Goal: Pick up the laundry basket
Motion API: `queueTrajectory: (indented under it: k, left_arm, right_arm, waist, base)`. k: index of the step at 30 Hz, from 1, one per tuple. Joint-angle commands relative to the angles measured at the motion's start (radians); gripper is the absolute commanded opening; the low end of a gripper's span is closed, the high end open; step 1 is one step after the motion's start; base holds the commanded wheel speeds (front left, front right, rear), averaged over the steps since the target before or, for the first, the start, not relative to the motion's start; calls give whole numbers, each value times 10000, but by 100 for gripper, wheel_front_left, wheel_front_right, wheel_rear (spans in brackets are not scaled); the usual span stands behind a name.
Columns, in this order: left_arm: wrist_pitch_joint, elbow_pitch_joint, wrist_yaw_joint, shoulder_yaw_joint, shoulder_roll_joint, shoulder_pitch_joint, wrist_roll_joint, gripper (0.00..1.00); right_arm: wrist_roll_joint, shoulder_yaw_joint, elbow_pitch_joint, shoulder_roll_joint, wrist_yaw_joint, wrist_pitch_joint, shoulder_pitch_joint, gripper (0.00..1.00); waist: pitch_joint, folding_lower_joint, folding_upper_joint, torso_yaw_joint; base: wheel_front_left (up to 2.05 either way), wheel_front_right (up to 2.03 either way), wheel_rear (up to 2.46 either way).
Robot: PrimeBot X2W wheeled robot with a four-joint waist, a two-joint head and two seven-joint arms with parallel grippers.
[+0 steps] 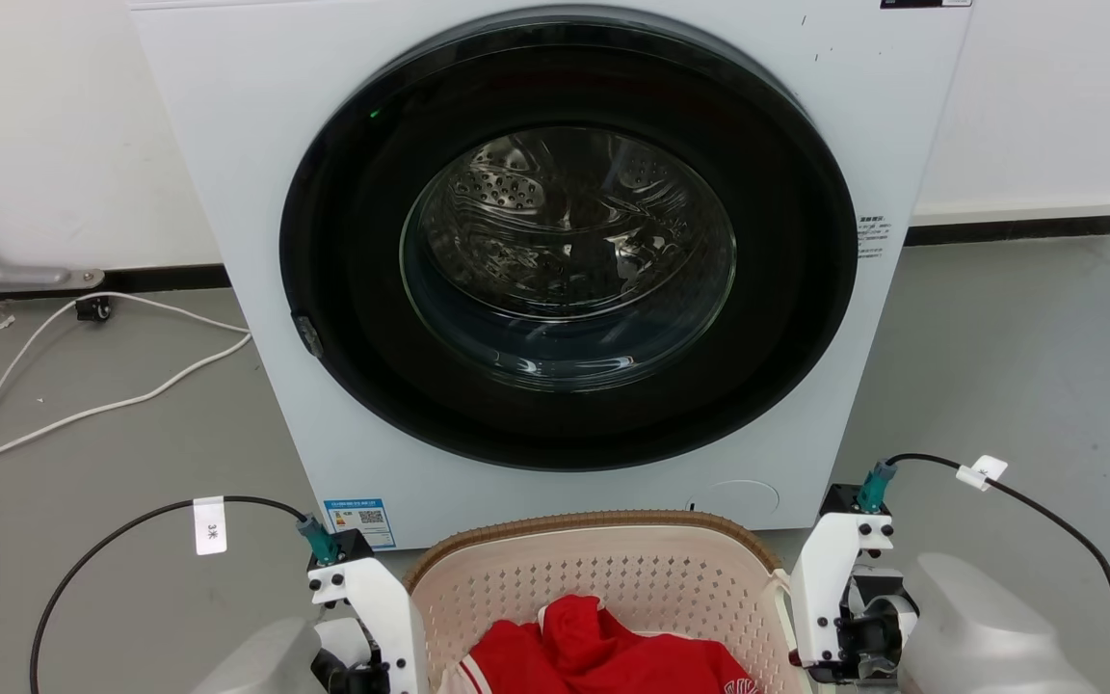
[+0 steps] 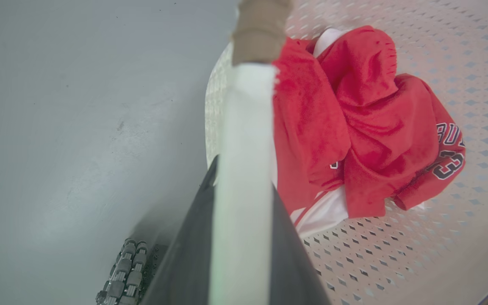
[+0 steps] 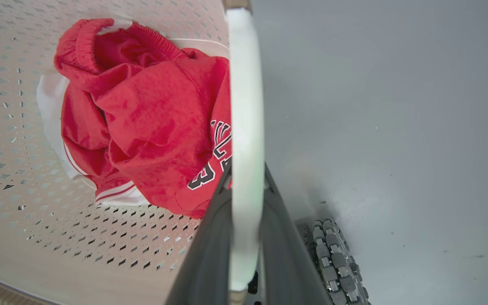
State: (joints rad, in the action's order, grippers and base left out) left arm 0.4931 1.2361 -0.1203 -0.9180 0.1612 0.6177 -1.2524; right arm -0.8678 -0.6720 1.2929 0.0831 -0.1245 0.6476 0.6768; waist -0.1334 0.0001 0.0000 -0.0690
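1. Laundry basket (image 1: pixel 613 569) sits low in the head view, just in front of the washing machine (image 1: pixel 555 251) and between the two arms. A red garment (image 1: pixel 603 646) is bunched inside. Whether its base touches the floor (image 1: pixel 998 366) cannot be told.
2. The left tool (image 2: pixel 244 182) is closed on the white left handle (image 2: pixel 244 127), with a dark finger pressed to each side. The right tool (image 3: pixel 246 178) clamps the right handle (image 3: pixel 246 106) the same way.
3. The handles look smooth and narrow. If one arm rose faster than the other, the basket would probably tilt, and a handle could slide through the fingers.
4. A tilt would also likely send the garment to one side and make the load more lopsided.
5. The brown far rim stands near the machine's front panel, so a forward swing could knock it there.
6. The thin plastic may flex or twist if the arms pull apart or squeeze inward.
7. The floor is smooth grey, with faint scuffs. A white wall with dark skirting runs behind, and white cables (image 1: pixel 83 386) trail across the floor to the left, well apart from the basket.
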Motion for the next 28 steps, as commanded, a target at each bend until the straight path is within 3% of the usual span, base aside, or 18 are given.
queueTrajectory:
  k: [1, 28]
  left_arm:
    - [-30, -164, -182, 22, -279, -6, -108, 0]
    - [-49, -139, -183, -167, -265, -32, -367, 0]
  right_arm:
    - [60, 72, -73, -238, -114, 27, -140, 0]
    - [542, 721, -74, -373, -114, 79, -214, 0]
  waist:
    - [6, -1, 0, -4]
    - [37, -1, 0, -41]
  base:
    - [0, 0, 0]
    - [0, 0, 0]
